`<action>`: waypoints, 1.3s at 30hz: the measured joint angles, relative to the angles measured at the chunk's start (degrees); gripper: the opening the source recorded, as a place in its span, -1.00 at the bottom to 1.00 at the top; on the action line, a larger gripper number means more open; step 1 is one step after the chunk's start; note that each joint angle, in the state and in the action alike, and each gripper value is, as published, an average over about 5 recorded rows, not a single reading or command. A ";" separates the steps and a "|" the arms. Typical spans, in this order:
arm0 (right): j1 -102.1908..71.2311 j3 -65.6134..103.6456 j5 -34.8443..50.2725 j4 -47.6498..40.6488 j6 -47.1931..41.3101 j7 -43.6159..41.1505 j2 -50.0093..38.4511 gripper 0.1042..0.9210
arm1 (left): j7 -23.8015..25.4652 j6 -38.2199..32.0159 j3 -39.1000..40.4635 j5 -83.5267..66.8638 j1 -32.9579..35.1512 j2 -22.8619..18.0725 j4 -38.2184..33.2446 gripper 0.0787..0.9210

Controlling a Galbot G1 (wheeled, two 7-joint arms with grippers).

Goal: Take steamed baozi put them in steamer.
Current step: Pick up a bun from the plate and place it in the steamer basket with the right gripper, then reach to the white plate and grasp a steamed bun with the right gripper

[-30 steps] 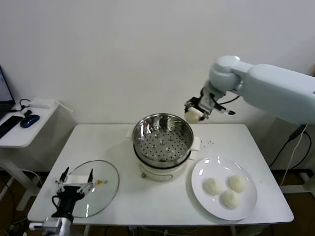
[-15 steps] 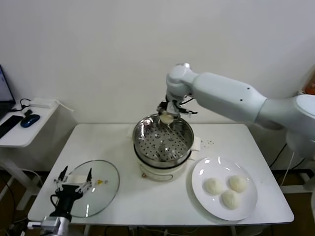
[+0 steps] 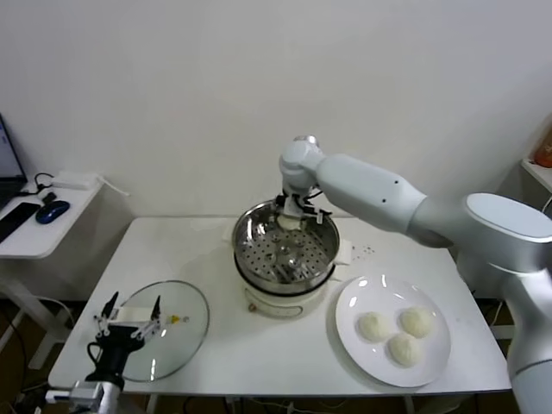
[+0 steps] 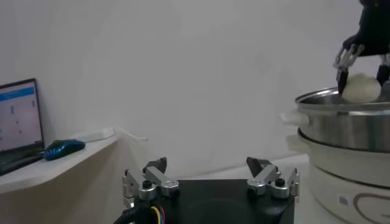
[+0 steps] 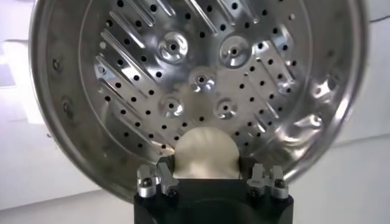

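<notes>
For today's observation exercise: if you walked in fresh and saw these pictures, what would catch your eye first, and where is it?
First, the right gripper holding a bun over the far rim of the shiny steamer at the table's middle. Next, the white plate to its right with three buns still waiting. The left gripper waits idle, open, over the glass lid at the front left.

White wall (image 3: 172, 86), white table (image 3: 414, 259)
</notes>
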 measured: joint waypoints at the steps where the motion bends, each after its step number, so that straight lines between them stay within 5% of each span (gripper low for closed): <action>1: -0.39 0.14 -0.33 -0.34 0.09 0.03 0.19 0.41 | 0.00 0.05 0.00 -0.01 -0.01 -0.01 -0.09 0.77; 14: -3.58 2.04 -3.55 -3.80 1.17 0.24 2.32 0.45 | -0.07 0.18 0.03 -0.10 -0.13 -0.06 -0.22 0.77; 28: -4.02 2.98 -4.17 -4.34 2.09 0.67 2.46 0.76 | -0.03 0.20 0.13 -0.33 0.04 -0.13 -0.10 0.77; 39: 2.68 -1.47 6.95 2.30 -0.37 -2.07 -2.50 0.76 | -0.02 0.44 0.18 -0.34 -0.24 -0.29 -0.23 0.77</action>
